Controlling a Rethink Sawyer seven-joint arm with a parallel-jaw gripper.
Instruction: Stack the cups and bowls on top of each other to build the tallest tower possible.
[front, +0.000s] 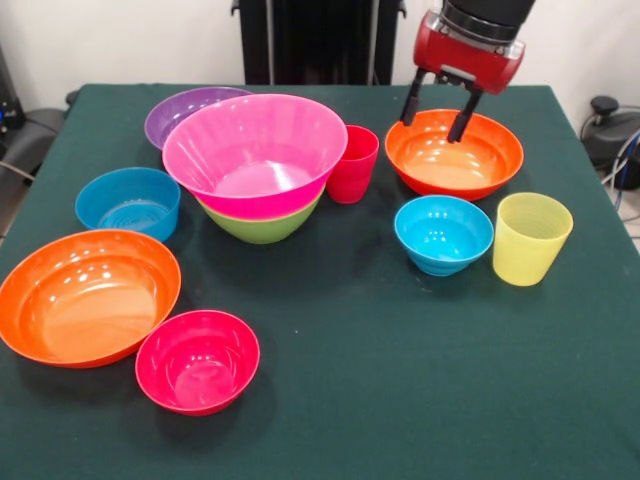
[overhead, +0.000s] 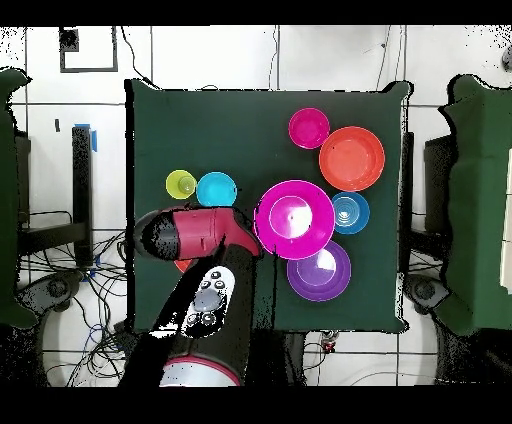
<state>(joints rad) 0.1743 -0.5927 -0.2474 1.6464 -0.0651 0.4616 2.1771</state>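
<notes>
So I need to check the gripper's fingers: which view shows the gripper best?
The front view: the gripper hangs open over the far orange bowl, both fingers plain. Overhead, the arm hides the gripper and most of that bowl.

A dark green worktop (front: 350, 400) carries two orange bowls (front: 85, 297), two blue bowls (front: 443, 234), a purple bowl (front: 172, 112), a red-pink bowl (front: 197, 361), red cup (front: 352, 165), yellow cup (front: 530, 238), and a green bowl (front: 262, 224) under the pink one

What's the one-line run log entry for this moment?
gripper: open, over orange bowl | tower: pink on green | cups: unstacked
</notes>
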